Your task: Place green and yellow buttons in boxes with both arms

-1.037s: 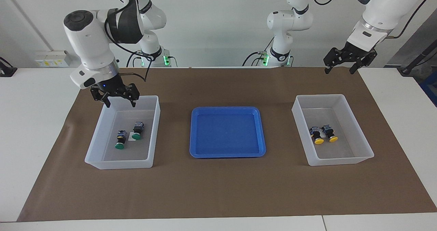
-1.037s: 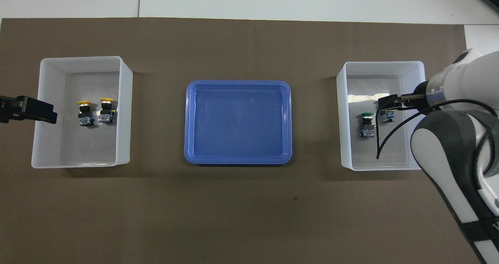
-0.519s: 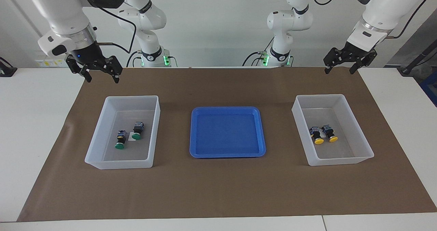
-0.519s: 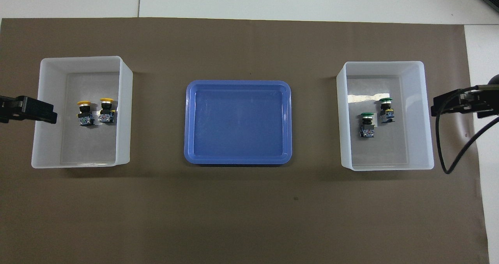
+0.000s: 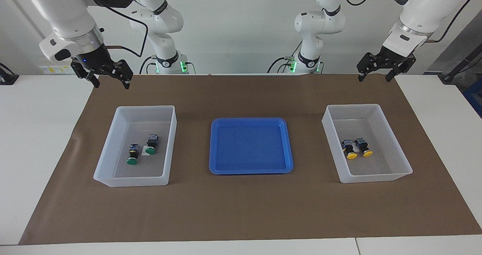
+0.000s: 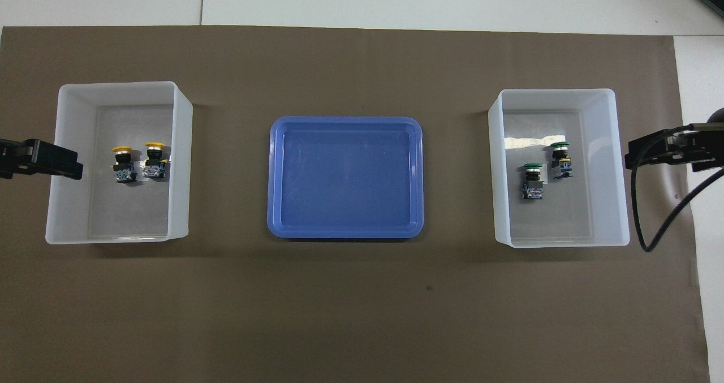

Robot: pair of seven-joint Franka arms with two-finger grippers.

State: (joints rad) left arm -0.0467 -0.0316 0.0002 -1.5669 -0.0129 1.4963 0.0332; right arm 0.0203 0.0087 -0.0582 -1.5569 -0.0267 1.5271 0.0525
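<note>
Two green buttons (image 5: 132, 155) (image 5: 151, 144) lie on their sides in the translucent box (image 5: 145, 107) at the right arm's end. Two yellow buttons (image 5: 351, 151) (image 5: 365, 148) lie side by side in the matching box (image 5: 354, 106) at the left arm's end. The overhead view shows the same pairs, green buttons (image 6: 533, 180) (image 6: 560, 159) and yellow buttons (image 6: 123, 164) (image 6: 154, 159). My right gripper (image 5: 112, 84) hangs open and holds nothing, high over the mat beside the green buttons' box. My left gripper (image 5: 374, 78) hangs open and holds nothing, high over the mat beside the yellow buttons' box.
A shallow blue tray (image 5: 248, 120) with nothing in it sits on the brown mat (image 5: 241, 209) between the two boxes. White tabletop borders the mat on three sides. A black cable (image 6: 650, 224) droops from the right arm beside the green buttons' box.
My right gripper rose from over the green buttons' box and swung out toward the table's end, then nearly settled. The left arm has not moved. The buttons stayed put.
</note>
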